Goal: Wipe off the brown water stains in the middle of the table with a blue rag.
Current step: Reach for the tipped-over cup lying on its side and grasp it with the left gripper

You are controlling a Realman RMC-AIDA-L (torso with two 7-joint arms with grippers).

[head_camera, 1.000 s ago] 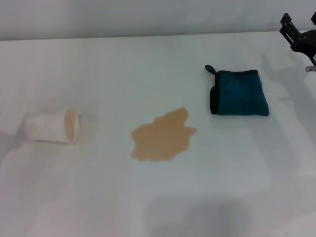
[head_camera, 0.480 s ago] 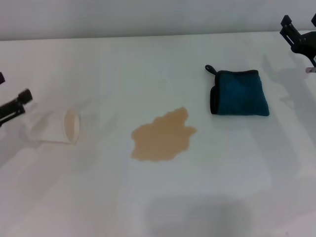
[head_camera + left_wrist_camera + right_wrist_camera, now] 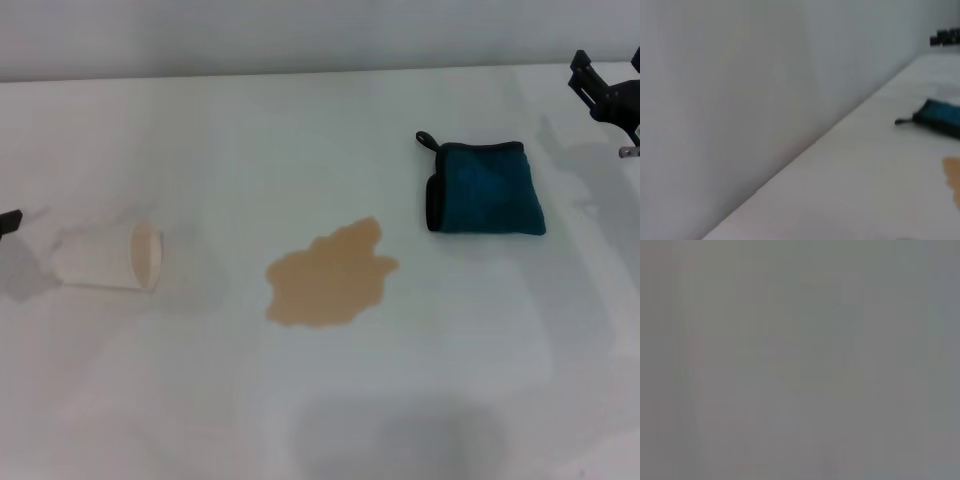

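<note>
The brown water stains [image 3: 330, 275] form a tan lobed puddle in the middle of the white table [image 3: 300, 130]. The blue rag [image 3: 485, 188] lies folded and flat to the right of the puddle, its black loop at the far left corner. My right gripper [image 3: 610, 95] hangs at the far right edge, above and to the right of the rag, apart from it. Only a black sliver of my left gripper [image 3: 8, 222] shows at the left edge. The left wrist view shows the rag [image 3: 940, 116] and an edge of the stains [image 3: 954, 175]. The right wrist view is blank grey.
A white paper cup [image 3: 105, 257] with a tan inside lies on its side at the left, its mouth toward the puddle. A grey wall [image 3: 300, 35] runs behind the table's far edge.
My left gripper came into view at the left edge beside the cup half a second ago and has drawn back to the left, almost out of view. My right gripper shifted slightly down.
</note>
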